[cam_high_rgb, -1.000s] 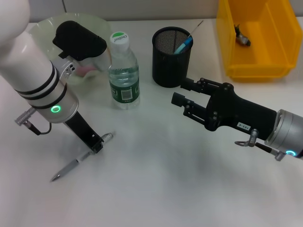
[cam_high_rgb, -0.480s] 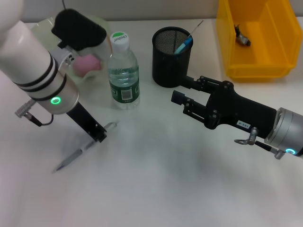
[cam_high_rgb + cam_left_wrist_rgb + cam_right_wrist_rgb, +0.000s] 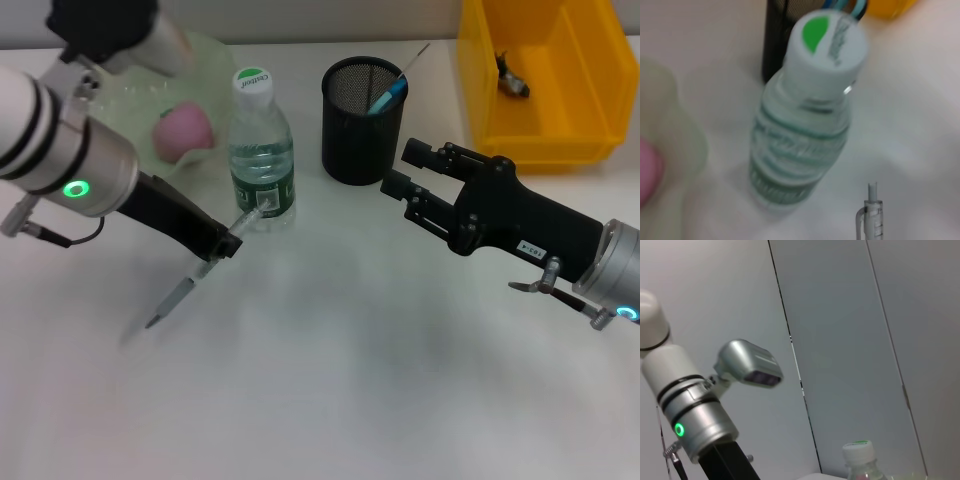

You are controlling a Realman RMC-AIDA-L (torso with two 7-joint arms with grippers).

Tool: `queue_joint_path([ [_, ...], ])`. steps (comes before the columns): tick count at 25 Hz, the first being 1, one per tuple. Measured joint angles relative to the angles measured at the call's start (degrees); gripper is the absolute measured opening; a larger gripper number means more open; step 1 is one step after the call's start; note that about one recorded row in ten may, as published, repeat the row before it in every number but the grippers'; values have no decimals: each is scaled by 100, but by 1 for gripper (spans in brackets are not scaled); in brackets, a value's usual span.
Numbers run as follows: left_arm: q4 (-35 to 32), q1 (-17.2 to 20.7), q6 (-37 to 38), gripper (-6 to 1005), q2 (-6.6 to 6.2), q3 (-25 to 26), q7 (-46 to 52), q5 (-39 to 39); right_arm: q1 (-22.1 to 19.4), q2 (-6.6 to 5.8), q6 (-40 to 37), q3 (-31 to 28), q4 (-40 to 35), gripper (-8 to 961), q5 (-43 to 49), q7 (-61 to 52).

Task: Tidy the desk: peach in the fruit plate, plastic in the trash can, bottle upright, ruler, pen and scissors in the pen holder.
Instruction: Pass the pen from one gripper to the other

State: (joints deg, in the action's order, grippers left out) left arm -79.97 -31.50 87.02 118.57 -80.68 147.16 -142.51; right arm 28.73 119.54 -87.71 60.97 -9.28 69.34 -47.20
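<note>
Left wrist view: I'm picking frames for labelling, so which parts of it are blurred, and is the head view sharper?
Left wrist view: the water bottle is smeared, its label unreadable, and the mesh pen holder behind it is soft; the pen's clicker end is crisper. Head view: mostly sharp, bottle label and right gripper clear, though the pen under the left gripper is slightly streaked.

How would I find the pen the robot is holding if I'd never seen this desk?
Start at the clear plastic water bottle with the white and green cap, standing upright to the right of the pale green fruit plate. Just in front of it, the left pincer grips a slim silver-grey pen, slanting down toward the white desk. The other pens stand in the black mesh pen holder.
</note>
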Motion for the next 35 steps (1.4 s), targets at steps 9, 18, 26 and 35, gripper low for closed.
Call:
queue_joint_path([
  [9, -175, 587, 6, 191, 0, 962, -1019, 1507, -168, 2, -279, -157, -16, 473, -6, 116],
  [18, 426, 1142, -284, 194, 4, 1078, -2987, 3667, -282, -15, -557, -156, 2, 473, 13, 105],
  [26, 1679, 1154, -49, 196, 0, 1136, -4559, 5094, -437, -19, -765, -94, 8, 472, 42, 89],
  [35, 3297, 1102, 867, 199, -4, 1313, -6908, 6278, -517, -74, -1285, -54, -121, 472, 734, -136],
])
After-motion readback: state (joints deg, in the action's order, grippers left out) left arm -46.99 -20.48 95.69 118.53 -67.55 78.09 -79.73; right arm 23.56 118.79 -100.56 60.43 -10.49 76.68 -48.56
